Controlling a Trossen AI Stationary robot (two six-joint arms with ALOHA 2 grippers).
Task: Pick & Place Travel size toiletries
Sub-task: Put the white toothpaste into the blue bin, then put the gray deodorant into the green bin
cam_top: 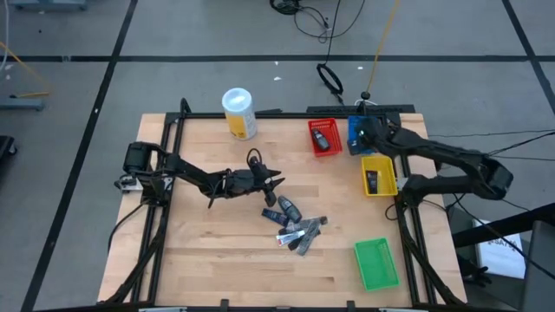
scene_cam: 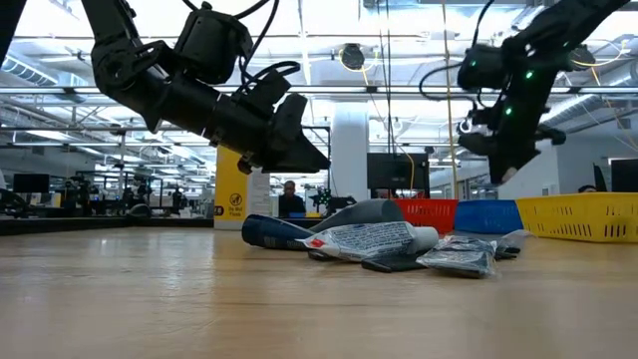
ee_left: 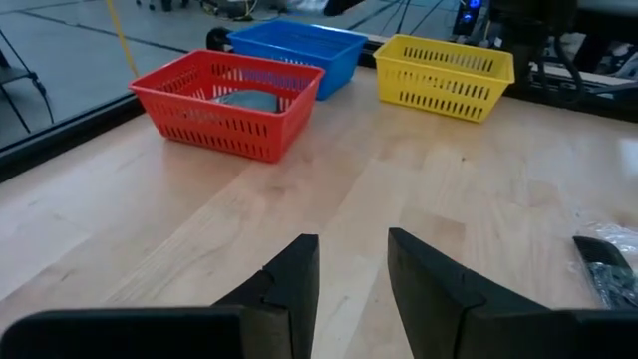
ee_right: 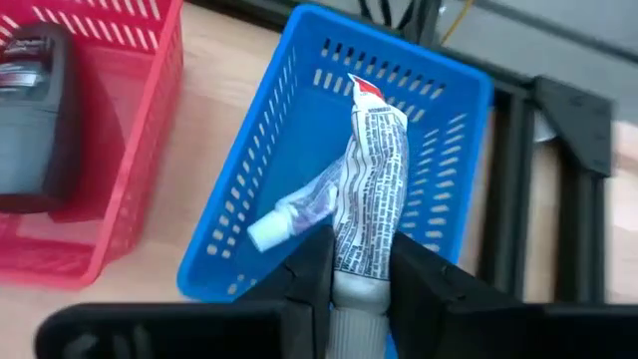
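Big open-plan robotics lab/workshop: ceiling trusses (scene_cam: 329, 95), rows of monitors (scene_cam: 30, 182), floor cables (cam_top: 312, 17).

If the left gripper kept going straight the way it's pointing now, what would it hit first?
Probably the red plastic basket. The left gripper, open and empty, points across bare wooden table toward the gap between it and the yellow basket, so it might pass between.

Grey floor (cam_top: 78, 52) with dark lines; yellow pillar (scene_cam: 237, 194) in bright hall.
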